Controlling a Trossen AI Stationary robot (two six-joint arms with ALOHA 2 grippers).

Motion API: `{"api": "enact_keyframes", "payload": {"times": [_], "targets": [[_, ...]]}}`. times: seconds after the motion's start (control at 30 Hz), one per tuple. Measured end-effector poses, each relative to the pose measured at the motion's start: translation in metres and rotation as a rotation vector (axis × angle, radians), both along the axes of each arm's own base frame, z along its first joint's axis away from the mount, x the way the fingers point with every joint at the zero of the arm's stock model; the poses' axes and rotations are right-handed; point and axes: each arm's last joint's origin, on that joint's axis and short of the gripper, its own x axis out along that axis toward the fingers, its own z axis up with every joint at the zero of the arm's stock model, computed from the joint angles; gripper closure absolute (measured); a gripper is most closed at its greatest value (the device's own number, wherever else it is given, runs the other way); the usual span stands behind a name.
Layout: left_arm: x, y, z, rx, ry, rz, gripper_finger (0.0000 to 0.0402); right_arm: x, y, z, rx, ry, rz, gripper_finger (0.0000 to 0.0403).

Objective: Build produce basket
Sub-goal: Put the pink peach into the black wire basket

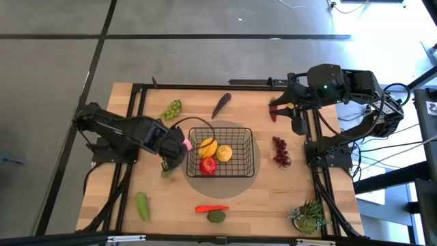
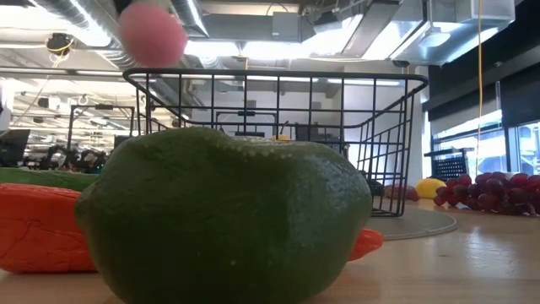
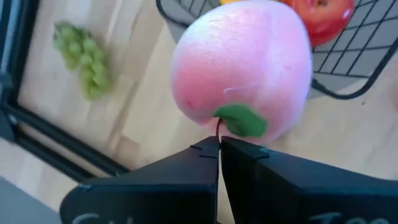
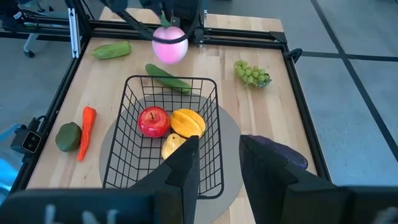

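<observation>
Pink and round, a toy peach with a small green leaf (image 3: 242,68) is pinched by its thin stem between the shut fingertips of the left gripper (image 3: 219,144), hanging in the air just outside the near rim of the black wire-mesh basket (image 1: 247,147). It looks light and probably smooth plastic or foam; held only by the stem it may swing or slip, so a grasp across its round body would seem firmer. Inside the basket lie a red toy apple (image 1: 208,165) and two yellow toy lemons (image 1: 217,149). Beyond, on the wooden table (image 1: 259,201), a bunch of green toy grapes (image 1: 172,108) rests apart. Farther across, the right gripper (image 4: 217,165) waits above the table's far side, fingers parted and empty, near a purple toy eggplant (image 4: 277,152).
</observation>
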Motion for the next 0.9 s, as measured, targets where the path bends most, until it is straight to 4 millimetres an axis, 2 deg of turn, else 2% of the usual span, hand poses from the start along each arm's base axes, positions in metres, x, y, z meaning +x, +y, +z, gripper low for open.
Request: {"api": "enact_keyframes", "payload": {"times": [0.23,0.57,0.8,0.9], "targets": [[0.007,0.024,0.018,0.09,0.001,-0.158,0.0401,0.0,0.0,0.0,0.0,-0.001,-0.001,0.0295],[0.047,0.043,0.007,0.282,0.178,-0.443,0.0401,0.001,-0.001,0.001,0.029,-0.014,-0.047,0.0295],[0.077,0.045,0.002,0.393,0.276,-0.633,0.0401,0.001,-0.001,0.001,0.028,-0.015,-0.064,0.0295],[0.088,0.042,-0.007,0.443,0.341,-0.699,0.0401,0.001,-0.001,0.001,0.027,-0.015,-0.063,0.0295]]}}
